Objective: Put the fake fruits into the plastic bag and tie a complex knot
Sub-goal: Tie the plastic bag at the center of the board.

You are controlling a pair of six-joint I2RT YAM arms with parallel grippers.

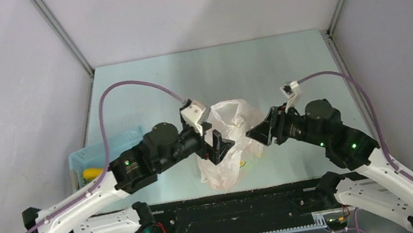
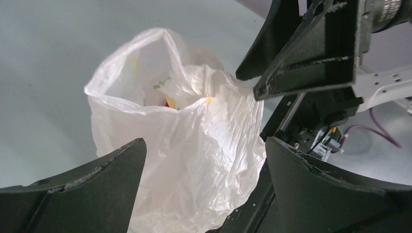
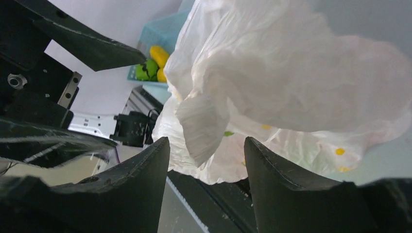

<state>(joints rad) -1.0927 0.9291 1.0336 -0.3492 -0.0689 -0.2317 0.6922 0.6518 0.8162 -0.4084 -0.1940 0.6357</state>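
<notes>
Logging the layout, biggest item first. The table (image 1: 142,83) is carrying the plastic bag (image 1: 230,122) at its middle, directly between my two arms. The bag is standing slumped with its neck gaping toward the far side, and I am seeing no tie in it. A light blue basket (image 1: 103,151) is sitting at the near left edge, well apart from the bag.

My left gripper (image 1: 215,142) is hovering at the bag's left flank with its jaws spread wide and gripping nothing. In its wrist view the bag is filling the gap without being pinched. My right gripper (image 1: 255,132) is facing in from the right, jaws partly apart. A loose handle flap (image 3: 201,121) is hanging down between them, but I am not seeing them clamping it.

The fake fruits (image 2: 168,100) are showing as a sliver of yellow and red down inside the neck. A yellow piece (image 3: 159,54) and a green piece (image 3: 145,72) are lying in the basket.

Handling judgement: the film is looking thin, limp and slippery, and the load light but free to roll. I am expecting any pull on a side wall to collapse or tip the bag. I am favouring holds on the strip-like handles at the rim, one per side, taken on bunched layers rather than a single sheet.
</notes>
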